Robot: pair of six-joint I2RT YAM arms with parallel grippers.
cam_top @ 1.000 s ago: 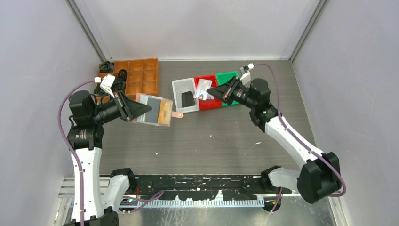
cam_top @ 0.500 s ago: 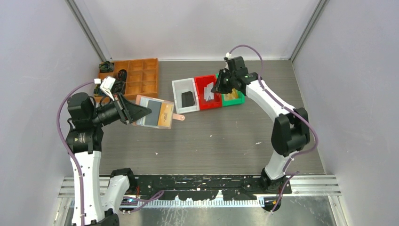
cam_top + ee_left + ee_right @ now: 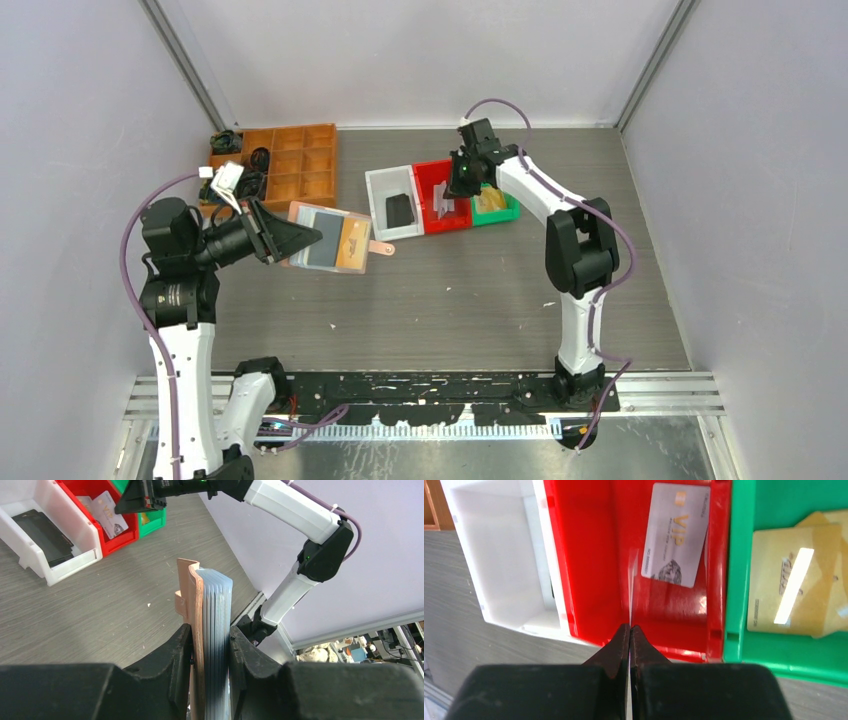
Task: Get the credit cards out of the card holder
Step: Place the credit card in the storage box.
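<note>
My left gripper [image 3: 300, 237] [image 3: 209, 632] is shut on the salmon-pink card holder [image 3: 330, 238] [image 3: 205, 600] and holds it above the table left of the bins; its clear sleeves, with a dark grey and an orange-yellow card, face up in the top view. My right gripper [image 3: 455, 185] [image 3: 629, 628] is shut on a thin credit card [image 3: 631, 587], seen edge-on over the red bin [image 3: 450, 222] [image 3: 589, 555]. A whitish-grey credit card [image 3: 676, 532] lies flat in that bin. Yellowish credit cards [image 3: 791, 580] [image 3: 490, 201] lie in the green bin [image 3: 739, 580].
A white bin [image 3: 378, 205] [image 3: 499, 555] left of the red one holds a black flat item [image 3: 399, 210]. An orange compartment tray [image 3: 300, 160] with dark items stands at the back left. Grey walls close in the table on three sides.
My right arm has swung in and stretched toward the back, bringing its gripper with the card down over the red bin. The left gripper and card holder have barely moved.
</note>
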